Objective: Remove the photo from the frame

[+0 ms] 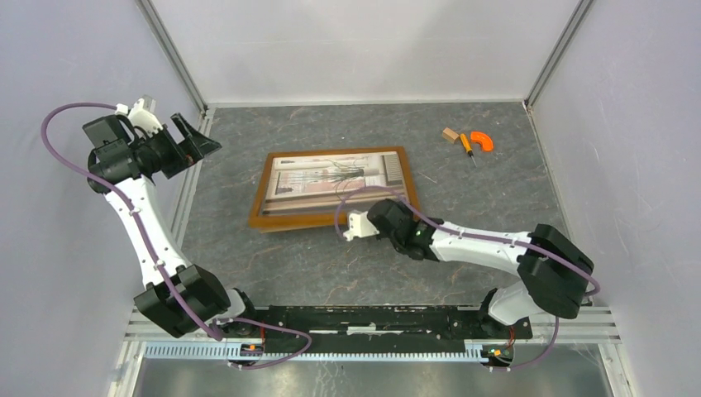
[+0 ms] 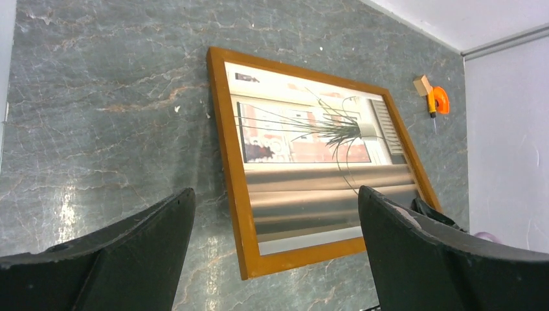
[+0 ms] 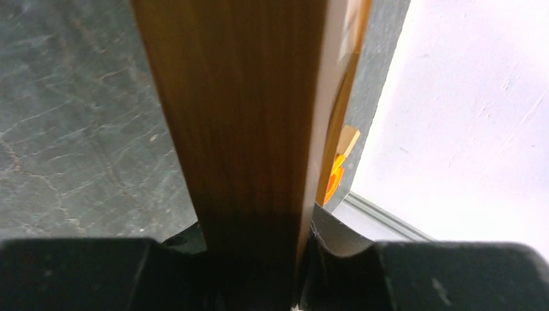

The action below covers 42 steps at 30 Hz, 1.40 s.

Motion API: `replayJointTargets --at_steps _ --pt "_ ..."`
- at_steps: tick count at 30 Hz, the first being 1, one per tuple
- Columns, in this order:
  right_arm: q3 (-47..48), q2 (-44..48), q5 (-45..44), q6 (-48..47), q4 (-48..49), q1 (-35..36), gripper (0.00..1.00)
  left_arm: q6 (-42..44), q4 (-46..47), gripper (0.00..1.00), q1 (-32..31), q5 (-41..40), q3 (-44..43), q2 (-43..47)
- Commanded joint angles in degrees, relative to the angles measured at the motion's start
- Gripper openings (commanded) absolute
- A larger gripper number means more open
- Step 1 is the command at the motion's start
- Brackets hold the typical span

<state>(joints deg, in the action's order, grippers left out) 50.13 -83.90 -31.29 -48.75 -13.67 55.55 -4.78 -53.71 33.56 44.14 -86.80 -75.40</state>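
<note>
The frame (image 1: 306,221), a large rectangle with an orange-brown wooden border, is in the middle of the grey table, face up. The photo (image 1: 335,180) of a spiky plant by a window shows inside it. My right gripper (image 1: 382,208) is shut on the frame's near right corner. In the right wrist view the frame's wooden edge (image 3: 246,129) fills the gap between the right gripper's (image 3: 256,259) jaws. The frame's near edge looks slightly raised off the table. My left gripper (image 1: 197,145) hangs wide open and empty at the far left. From the left wrist, the left gripper (image 2: 275,191) looks down on the frame (image 2: 226,162) and photo (image 2: 311,136).
A small orange-handled tool (image 1: 478,141) and a little wooden block (image 1: 450,134) lie at the back right of the table. White walls close in the back and both sides. A black rail (image 1: 372,318) runs along the near edge between the arm bases.
</note>
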Motion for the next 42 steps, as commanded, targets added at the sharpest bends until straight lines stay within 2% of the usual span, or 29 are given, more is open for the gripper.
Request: replayJointTargets --at_steps 1,6,10,11,14,15,20,24,28,36,40,42 --pt "-9.5 -0.6 -5.9 2.3 15.7 2.1 0.0 4.0 -0.3 1.0 0.2 1.5 1.9 0.1" --pt "-18.9 -3.5 -8.9 1.9 26.1 4.9 0.0 7.2 1.1 1.0 0.1 0.1 5.3 1.8" --pt "-20.9 -6.3 -10.1 3.1 27.2 6.8 0.0 9.4 1.1 1.0 -0.5 -1.0 7.5 3.0" --pt "-20.8 -6.6 -9.6 3.5 26.7 7.2 0.07 10.0 1.1 1.0 -0.8 -1.5 8.0 3.3" --pt "-20.7 -6.1 -7.7 4.1 24.4 8.0 0.39 11.9 1.0 1.0 -2.3 -3.6 9.5 3.9" --pt "-20.6 -5.6 -6.7 4.3 23.4 8.2 0.46 12.5 1.0 1.0 -2.9 -4.4 10.0 4.0" --pt "-19.3 -2.6 -3.3 6.2 16.6 8.6 0.65 14.6 1.0 1.0 -6.1 -7.9 11.4 4.8" --pt "-17.0 -0.6 3.5 8.1 7.2 9.0 0.87 15.5 1.0 1.0 -9.1 -10.2 12.1 4.8" --pt "-14.3 0.3 10.7 7.5 -0.7 9.9 0.97 16.2 2.2 1.0 -12.9 -13.6 13.1 5.3" --pt "-7.6 0.8 23.0 5.2 -14.6 10.1 0.98 19.7 2.2 1.0 -21.2 -20.5 15.0 6.7" --pt "-2.3 1.7 30.9 3.0 -21.8 10.0 0.98 23.5 0.6 1.0 -22.9 -17.3 16.7 6.5" --pt "1.6 3.0 36.0 2.7 -22.8 6.6 0.98 27.3 -0.4 1.0 -24.9 -17.1 18.8 7.2"
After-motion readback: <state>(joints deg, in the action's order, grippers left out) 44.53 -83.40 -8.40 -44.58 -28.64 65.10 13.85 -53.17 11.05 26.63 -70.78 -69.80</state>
